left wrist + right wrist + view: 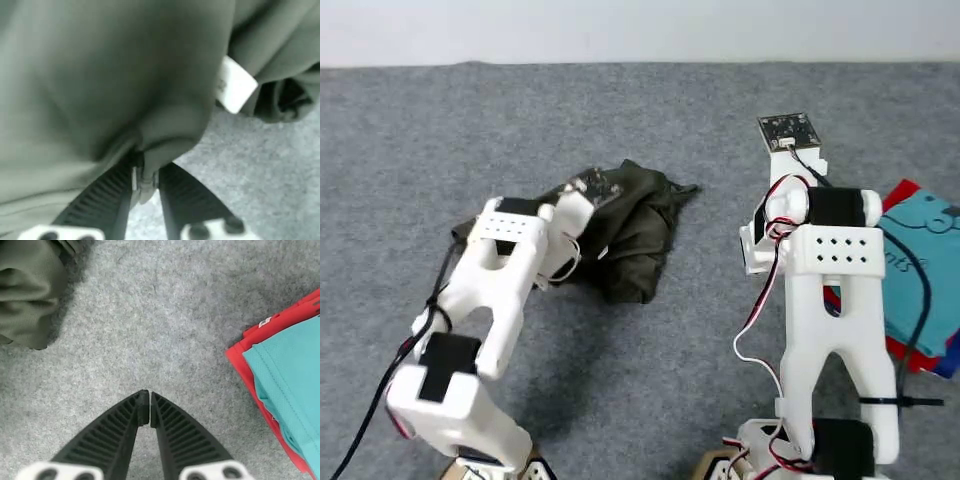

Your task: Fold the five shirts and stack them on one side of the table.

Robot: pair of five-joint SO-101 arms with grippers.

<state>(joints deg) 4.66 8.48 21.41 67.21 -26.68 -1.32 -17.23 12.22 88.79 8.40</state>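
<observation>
The green shirt (632, 232) is lying in a crumpled heap on the grey mat (520, 110), and everything else is placed from it. It is looking dull olive, loosely bunched rather than folded, with dark creases running through it and a ragged point of cloth sticking out on the side facing the stack. In the left wrist view its fabric (100, 75) is hanging in soft, smooth folds, and a small white label (235, 86) is showing at one rolled edge.

The left gripper (145, 172) is sitting right on the green shirt, its black ridged fingers (107, 192) clenched on a pinch of the olive cloth, with a little tuck of fabric bulging just above the tips. In the high view the left arm (495, 270) is leaning over the heap from the near side.

The right gripper (144, 402) is hanging over bare mat beside the green shirt, between it and the stack, its fingers pressed together and grasping nothing.

Well apart from the green shirt, at the far side of the right arm (835, 290), a teal shirt (920, 270) is lying folded flat on a red shirt (902, 195), and a blue edge (952, 358) is peeking out underneath them.
</observation>
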